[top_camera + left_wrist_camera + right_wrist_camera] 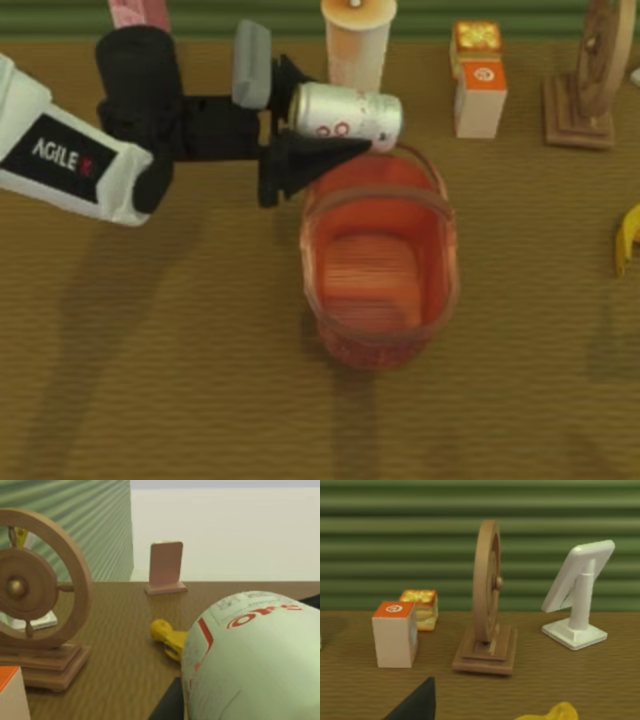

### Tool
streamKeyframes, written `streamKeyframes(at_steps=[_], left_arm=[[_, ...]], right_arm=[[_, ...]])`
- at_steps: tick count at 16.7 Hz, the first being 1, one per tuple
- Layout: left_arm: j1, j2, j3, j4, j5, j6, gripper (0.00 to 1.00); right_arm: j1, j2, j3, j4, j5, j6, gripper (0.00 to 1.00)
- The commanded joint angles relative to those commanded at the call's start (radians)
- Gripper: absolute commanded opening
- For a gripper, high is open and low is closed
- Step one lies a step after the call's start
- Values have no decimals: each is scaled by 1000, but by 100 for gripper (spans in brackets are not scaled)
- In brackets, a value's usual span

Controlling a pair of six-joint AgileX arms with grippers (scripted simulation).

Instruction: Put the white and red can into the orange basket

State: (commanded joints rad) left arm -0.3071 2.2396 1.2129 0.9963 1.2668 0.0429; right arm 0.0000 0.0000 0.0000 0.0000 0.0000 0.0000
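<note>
Overhead, the left gripper (322,125) is clamped on the white and red can (345,111), held on its side, long axis crosswise, over the far rim of the orange basket (440,260); the basket's middle lies nearer the camera. In the left wrist view the can (250,655) fills the foreground. The right wrist view shows no can.

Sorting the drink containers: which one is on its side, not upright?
The white and red can, held sideways in the left gripper over the orange basket's far rim. The cream cup stands upright.
</note>
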Motion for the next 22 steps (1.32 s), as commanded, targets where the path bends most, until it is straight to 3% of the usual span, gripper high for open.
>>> streamKeyframes(at_steps=[6,19,22], left_arm=[[3,31,-17,39,-1,-2,0],[3,31,-17,39,-1,-2,98],[3,31,-17,39,-1,-2,100]], right_arm=[[0,0,0,0,0,0,100],[0,0,0,0,0,0,100],[0,0,0,0,0,0,100]])
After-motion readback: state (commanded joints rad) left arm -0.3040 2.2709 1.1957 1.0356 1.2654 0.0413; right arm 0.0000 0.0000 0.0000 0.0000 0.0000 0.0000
